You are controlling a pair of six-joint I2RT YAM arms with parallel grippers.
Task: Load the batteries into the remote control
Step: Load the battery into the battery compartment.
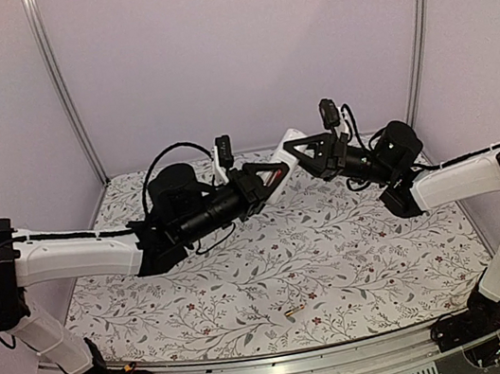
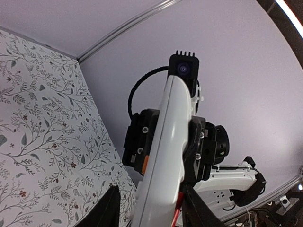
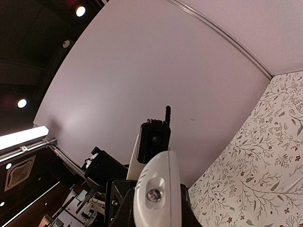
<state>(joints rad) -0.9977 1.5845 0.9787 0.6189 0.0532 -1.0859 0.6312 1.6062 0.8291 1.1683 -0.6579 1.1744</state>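
Observation:
The white remote control (image 1: 284, 150) hangs in the air over the back of the table, between both grippers. My right gripper (image 1: 300, 154) is shut on its upper part; in the left wrist view its fingers (image 2: 142, 142) clamp both sides of the remote (image 2: 165, 151). My left gripper (image 2: 150, 189) straddles the remote's lower end, with the red battery (image 2: 177, 213) pinched between its right finger and the remote. The red battery also shows in the top view (image 1: 276, 175). The dark battery with orange marking (image 1: 293, 312) lies on the cloth near the front. The right wrist view shows the remote's end (image 3: 156, 198).
A floral cloth (image 1: 272, 260) covers the table. Plain walls with metal corner posts (image 1: 69, 92) close the back and sides. The left arm's black wrist and cable (image 1: 179, 194) hang over the back left of the table.

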